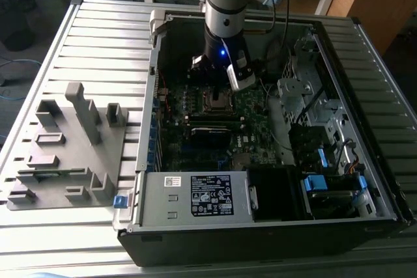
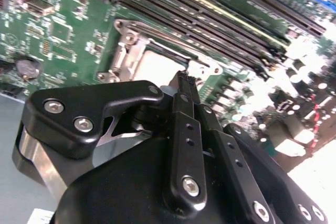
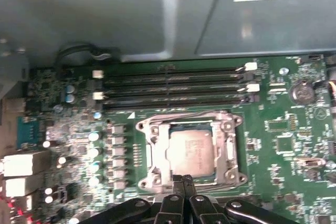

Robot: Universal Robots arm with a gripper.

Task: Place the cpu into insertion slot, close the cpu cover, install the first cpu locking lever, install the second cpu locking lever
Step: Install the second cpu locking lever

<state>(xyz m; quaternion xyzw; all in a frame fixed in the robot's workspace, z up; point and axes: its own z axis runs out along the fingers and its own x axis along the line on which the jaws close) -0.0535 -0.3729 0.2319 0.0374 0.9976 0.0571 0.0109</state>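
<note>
So the black two-fingered gripper [image 3: 182, 182] on the grey robot arm [image 1: 225, 4] is hanging down inside the open black computer case [image 1: 260, 226], right over the socket area of the green motherboard [image 3: 283, 129]. In the first wrist view its fingers [image 3: 177, 187] are sitting pressed together with nothing between them, tips just at the near edge of the socket. The small flat square cpu with the dull silver-tan metal face [image 3: 190, 151] is already lying in the square silver-rimmed insertion slot [image 3: 227, 157], and the thin silvery metal cpu cover frame [image 3: 157, 153] is lying down flat around it, with the chip showing through the cut-out middle. Can't really tell how the locking levers are sitting from these shots. Just beyond the socket the long narrow black memory slots [image 3: 173, 85] are running in a row. In the second wrist view the closed fingertips [image 2: 184, 80] are hovering right at the socket's washed-out bright middle [image 2: 157, 66]. Out on the slatted metal table [image 1: 98, 37], a grey plastic parts holder [image 1: 68, 148] is sitting right beside the case, on the exterior view's left
</note>
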